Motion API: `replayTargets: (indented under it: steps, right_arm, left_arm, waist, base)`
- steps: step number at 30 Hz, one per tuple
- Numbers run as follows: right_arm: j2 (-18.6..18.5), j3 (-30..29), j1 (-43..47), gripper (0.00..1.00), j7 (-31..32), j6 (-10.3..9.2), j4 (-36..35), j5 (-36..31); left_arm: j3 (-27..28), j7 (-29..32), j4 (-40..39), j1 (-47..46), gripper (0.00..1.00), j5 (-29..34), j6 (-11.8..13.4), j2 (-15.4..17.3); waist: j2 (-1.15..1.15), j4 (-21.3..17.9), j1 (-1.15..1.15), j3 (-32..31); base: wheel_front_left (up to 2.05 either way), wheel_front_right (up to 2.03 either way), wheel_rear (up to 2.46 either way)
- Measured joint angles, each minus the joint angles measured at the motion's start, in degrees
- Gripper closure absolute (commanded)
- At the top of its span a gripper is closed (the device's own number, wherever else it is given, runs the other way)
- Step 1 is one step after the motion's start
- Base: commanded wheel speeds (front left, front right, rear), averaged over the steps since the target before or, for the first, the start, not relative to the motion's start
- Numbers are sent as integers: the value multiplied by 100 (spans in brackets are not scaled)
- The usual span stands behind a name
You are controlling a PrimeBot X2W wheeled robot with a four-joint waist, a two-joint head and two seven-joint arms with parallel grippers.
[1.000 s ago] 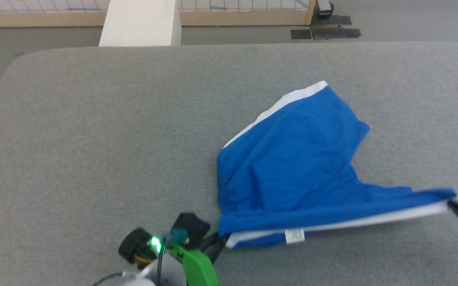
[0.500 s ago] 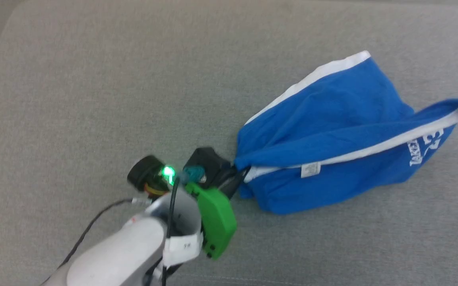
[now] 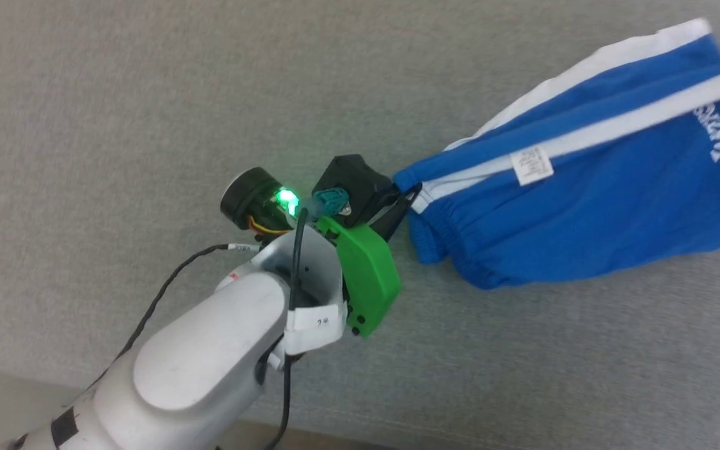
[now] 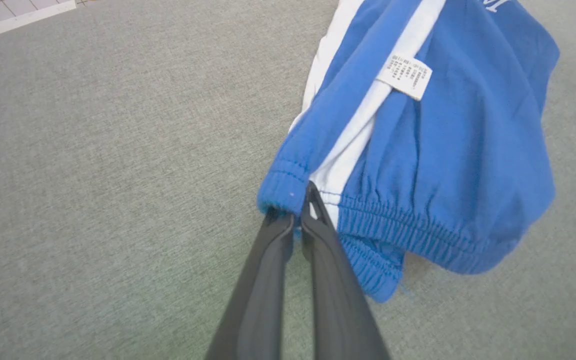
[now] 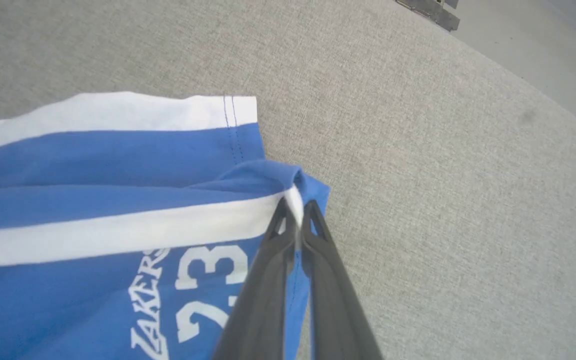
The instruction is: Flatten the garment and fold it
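The garment (image 3: 585,219) is a pair of bright blue shorts in thin fabric, drawn out over the grey cloth-covered table (image 3: 116,125) and running from the left gripper (image 3: 407,197) toward the right edge of the head view. A white stripe (image 3: 616,128) starts right at the left gripper and is pulled into a straight line. A short way along the stripe from that gripper a small white tag (image 3: 532,165) stands out, printed with text too small to read. Just beside the left gripper the gathered elastic waistband (image 4: 403,235) bunches and sags. Below the stripe the blue cloth hangs in a loose pouch and casts a shadow on the table. White lettering (image 5: 188,295) reading LAKERS 23 sits at the end far from the left gripper, and a white hem band (image 5: 118,112) edges the leg there.

The left gripper's two dark fingers are pinched together on the waistband corner where the stripe begins. Behind it the pale forearm (image 3: 210,362) angles back toward the lower left of the head view, carrying a green housing (image 3: 366,281), a lit green lamp (image 3: 285,199) and a black cable (image 3: 166,287). The right gripper (image 5: 295,210), at the stripe's opposite end from the left gripper, has its fingers closed on the white edge of the garment beside the lettering.
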Motion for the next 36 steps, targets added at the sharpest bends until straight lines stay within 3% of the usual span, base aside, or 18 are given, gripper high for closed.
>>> replayTargets:
  steps: [10, 11, 12, 13, 14, 15, 23, 30, 36]
  right_arm:
    - [84, 415, -414, 100, -882, 0, 882, -192]
    - [99, 414, -444, 68, -980, 0, 981, -193]
    - [107, 425, -471, 0, -1042, 0, 1049, -200]
    - [121, 455, -502, 0, -1116, 0, 1125, -215]
    - [127, 505, -511, 0, -1200, 0, 1189, -243]
    - [129, 549, -513, 0, -1272, -3, 1250, -256]
    - [215, 787, -502, 0, -2093, -2, 1504, -63]
    - [-35, 964, 112, 0, -3210, -2, 1074, 288]
    - [-118, 695, 909, 0, -3973, -2, 881, 334]
  left_arm:
    - [0, -279, 339, -99, 100, 37, -7, -221]
    - [-3, -285, 379, -105, 100, 36, -7, -245]
    - [-5, -288, 409, -106, 100, 36, -8, -264]
    - [-10, -316, 453, -106, 99, 35, -8, -279]
    - [-4, -354, 491, -106, 21, 36, -3, -289]
    - [-2, -392, 538, -105, 0, 37, 1, -290]
    - [-20, -637, 923, -55, 0, 254, 133, -115]
    - [380, -1198, 1026, 487, 0, 104, 583, 47]
    - [955, -1863, 871, 1000, 0, 32, 1192, 336]
  waist:
    - [0, 371, 0, 342]
    - [0, 391, 0, 356]
    - [0, 402, 0, 360]
    - [0, 406, 0, 350]
    - [0, 407, 0, 331]
    - [0, 404, 0, 304]
    - [0, 285, 0, -131]
    - [0, 171, -1, -741]
    - [0, 101, -1, -1264]
  base:
    - [0, 0, 0]
    - [0, 0, 0]
    - [0, 0, 0]
    - [0, 0, 0]
    - [0, 0, 0]
    - [0, 0, 0]
    - [0, 0, 0]
    - [0, 0, 0]
    - [0, 0, 0]
